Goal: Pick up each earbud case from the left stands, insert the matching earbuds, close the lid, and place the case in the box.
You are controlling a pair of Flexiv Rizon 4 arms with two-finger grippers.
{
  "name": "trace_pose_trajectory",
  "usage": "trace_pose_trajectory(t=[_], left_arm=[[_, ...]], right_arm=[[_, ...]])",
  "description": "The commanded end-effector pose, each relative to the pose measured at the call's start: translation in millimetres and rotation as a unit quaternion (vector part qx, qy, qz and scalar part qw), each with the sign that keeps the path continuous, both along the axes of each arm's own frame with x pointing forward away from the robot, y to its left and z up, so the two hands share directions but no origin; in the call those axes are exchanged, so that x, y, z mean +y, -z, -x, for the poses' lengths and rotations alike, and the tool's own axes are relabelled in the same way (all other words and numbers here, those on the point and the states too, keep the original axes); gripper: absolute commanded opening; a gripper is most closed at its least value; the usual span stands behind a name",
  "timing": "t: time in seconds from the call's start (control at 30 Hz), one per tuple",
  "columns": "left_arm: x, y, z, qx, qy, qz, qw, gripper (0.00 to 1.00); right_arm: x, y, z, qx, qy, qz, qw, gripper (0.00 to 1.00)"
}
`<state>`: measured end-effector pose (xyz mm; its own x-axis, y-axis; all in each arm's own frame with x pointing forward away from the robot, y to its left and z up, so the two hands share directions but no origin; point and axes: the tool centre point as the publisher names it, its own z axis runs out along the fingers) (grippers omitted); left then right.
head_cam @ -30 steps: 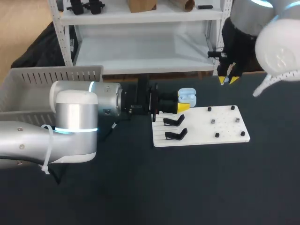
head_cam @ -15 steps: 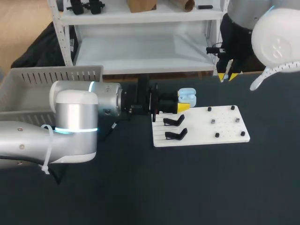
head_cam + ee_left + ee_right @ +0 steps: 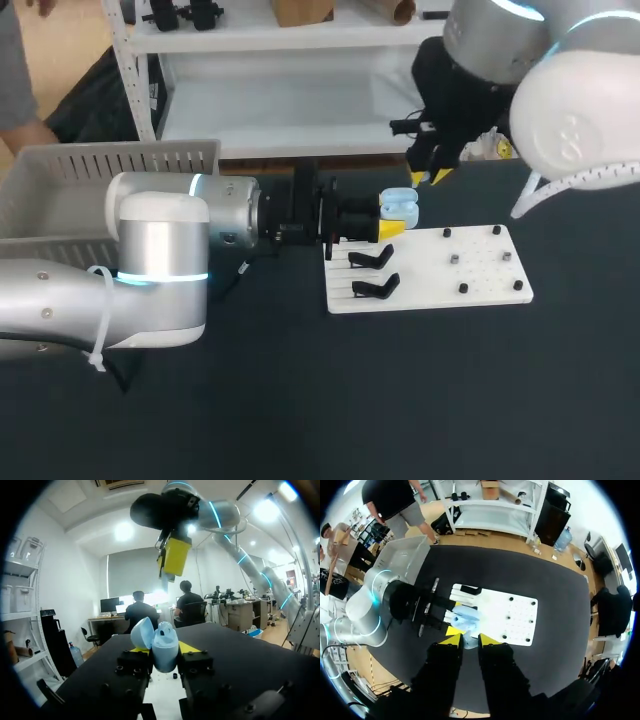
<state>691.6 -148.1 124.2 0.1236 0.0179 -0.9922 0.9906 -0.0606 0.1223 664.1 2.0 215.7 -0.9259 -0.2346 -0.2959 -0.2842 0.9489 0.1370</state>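
Observation:
My left gripper [image 3: 392, 222] lies level over the back left corner of the white board [image 3: 480, 282] and is shut on a light blue earbud case [image 3: 400, 206] with its lid open. In the left wrist view the case [image 3: 161, 642] stands upright between the yellow tips of that gripper [image 3: 164, 651]. My right gripper [image 3: 430, 178] hangs just above and behind the case, pointing down, shut on a small pale earbud [image 3: 468, 641]. From the right wrist view the case [image 3: 466, 616] lies directly ahead of the right gripper [image 3: 468, 645]. Two black stands [image 3: 372, 258] [image 3: 378, 288] on the board's left are bare.
Small black and grey pegs [image 3: 462, 288] stick up on the board's right half. A grey slatted basket [image 3: 60, 190] stands at the table's back left, behind my left arm. Dark tabletop lies in front of the board.
My right arm has swung left from the back right of the table to just above the open case. The left arm and the case have held still.

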Motion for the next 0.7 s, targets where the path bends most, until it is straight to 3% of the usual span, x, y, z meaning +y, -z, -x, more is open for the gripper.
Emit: trace_pose_trajectory(t=[0.03, 0.7], left_arm=[[0, 1.2, -0.5, -0.001, 0.0, 0.002, 1.0, 0.0], [0, 1.2, -0.5, -0.001, 0.0, 0.002, 1.0, 0.0]], right_arm=[[14, 1, 1.5, 0.002, -0.007, 0.006, 1.0, 0.0], [35, 21, 8.0, -0.013, -0.01, 0.052, 0.998, 0.0]])
